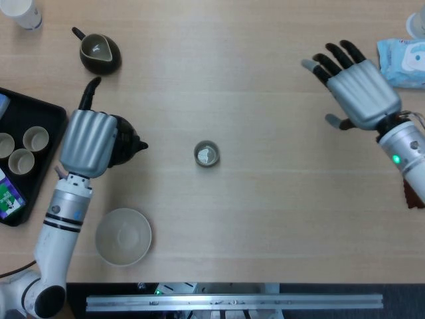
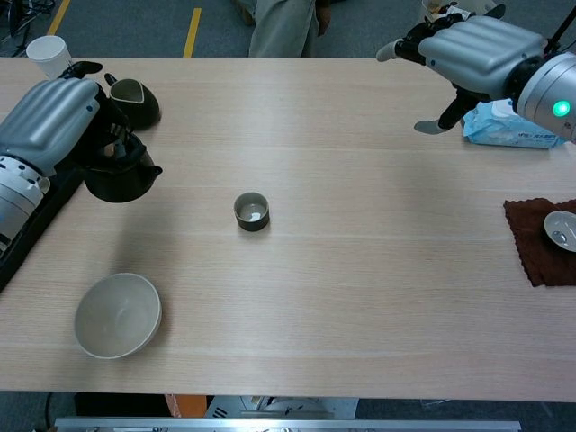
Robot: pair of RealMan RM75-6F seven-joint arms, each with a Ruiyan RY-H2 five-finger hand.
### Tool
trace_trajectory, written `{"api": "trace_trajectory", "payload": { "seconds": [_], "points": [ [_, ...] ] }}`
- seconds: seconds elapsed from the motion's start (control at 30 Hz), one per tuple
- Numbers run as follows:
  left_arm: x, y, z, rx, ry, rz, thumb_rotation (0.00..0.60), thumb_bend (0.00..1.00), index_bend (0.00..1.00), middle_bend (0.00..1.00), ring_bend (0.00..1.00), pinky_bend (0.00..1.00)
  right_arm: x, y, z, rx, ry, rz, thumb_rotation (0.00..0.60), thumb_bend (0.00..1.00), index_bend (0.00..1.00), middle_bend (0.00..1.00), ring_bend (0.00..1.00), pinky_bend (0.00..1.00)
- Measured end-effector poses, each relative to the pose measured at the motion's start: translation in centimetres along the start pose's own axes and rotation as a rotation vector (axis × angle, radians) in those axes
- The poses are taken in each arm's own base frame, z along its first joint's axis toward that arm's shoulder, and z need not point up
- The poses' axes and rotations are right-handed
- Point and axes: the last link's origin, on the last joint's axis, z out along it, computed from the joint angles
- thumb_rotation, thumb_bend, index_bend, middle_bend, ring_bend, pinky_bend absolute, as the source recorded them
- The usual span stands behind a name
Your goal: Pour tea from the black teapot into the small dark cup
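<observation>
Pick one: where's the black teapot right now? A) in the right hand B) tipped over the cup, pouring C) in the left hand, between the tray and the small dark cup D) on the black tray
C: the left hand grips the black teapot, spout pointing toward the small dark cup, which stands apart on the table; the right hand is open, far off.

Pale bowl (image 1: 123, 236), dark pitcher (image 1: 100, 53), black tray (image 1: 40, 113)
</observation>
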Motion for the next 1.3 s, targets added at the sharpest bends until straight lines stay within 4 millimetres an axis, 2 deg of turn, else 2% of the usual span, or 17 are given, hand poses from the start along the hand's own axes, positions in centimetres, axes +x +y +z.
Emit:
{"api": "trace_trajectory", "payload": {
  "seconds": [0.27,0.57,0.97,1.3],
  "points": [
    [-1.4,2.5,1.1,-0.032,-0.024,-0.007,0.593,0.32,1.0,1.0,0.87,0.09,-0.8,2.5,-1.2,-0.042,-0.016,0.007,0.6,0.21,0.12,0.15,0.02,0.07],
    [-2.9,4.4,2.8,-0.029,-0.045,-0.016,0.592,0.32,1.0,1.0,0.87,0.09,-1.5,4.1,-1.7,-0.066,-0.029,0.012,0.6,0.21,0.12,0.15,0.02,0.07],
    [-4.5,5.4,4.4,-0.001,-0.06,-0.013,0.592,0.32,1.0,1.0,0.87,0.09,-1.8,4.9,-1.7,-0.081,-0.038,0.011,0.6,0.21,0.12,0.15,0.02,0.07],
    [-5.2,5.4,4.5,-0.003,-0.056,0.019,0.593,0.32,1.0,1.0,0.87,0.09,-2.2,5.4,-1.7,-0.096,-0.051,0.012,0.6,0.21,0.12,0.15,0.02,0.07]
  ]
}}
